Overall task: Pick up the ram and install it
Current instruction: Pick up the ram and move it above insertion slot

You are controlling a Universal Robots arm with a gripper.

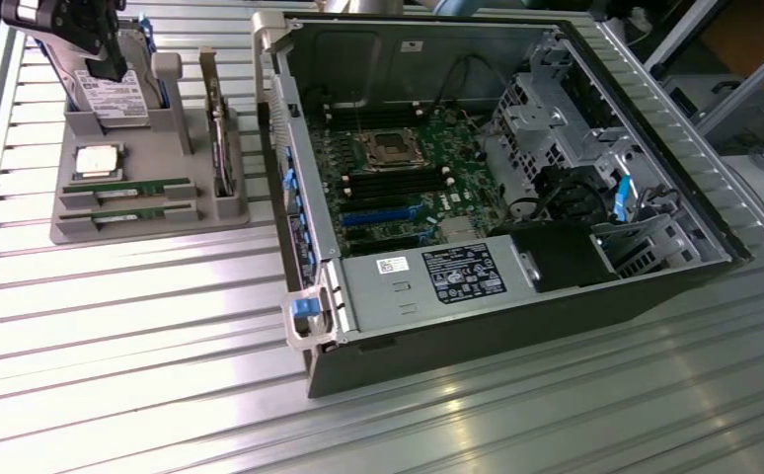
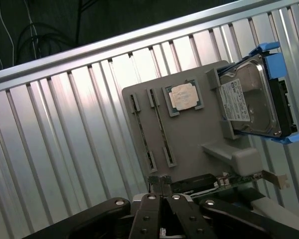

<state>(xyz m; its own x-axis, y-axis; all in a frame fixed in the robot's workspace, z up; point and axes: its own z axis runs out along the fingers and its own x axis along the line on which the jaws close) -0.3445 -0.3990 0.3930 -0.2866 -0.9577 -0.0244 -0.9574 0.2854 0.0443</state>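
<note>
Over the gray tray [image 1: 79, 232], at the exterior view's left, I am holding the gripper [image 1: 103, 61] with its fingers pressed together and nothing between them. In the wrist view it is hanging by the tray's end, near the bracketed card [image 2: 229, 181].

The ram [image 1: 125, 186] is standing on edge in its slot on the tray. A twin stick [image 1: 125, 210] is sitting just beside it, and the processor chip [image 1: 98, 160] is lying next along.

Risks, as I am judging them:
- The two sticks are sitting close together, so fingers coming down off-line could be straddling both or knocking the neighbour.
- The end posts of the slots are leaving little of each stick's ends free.
- A tilted grasp could be binding the board in its slot.

The hard drive [image 1: 113, 94] and the bracketed card are standing taller than the ram, hemming it in on two sides. Open room is lying above the tray and across the bare tabletop [image 1: 132, 316]. The computer case [image 1: 593, 286] is presenting a raised wall edge [image 1: 276, 148] between the tray and the motherboard [image 1: 396, 183].
</note>
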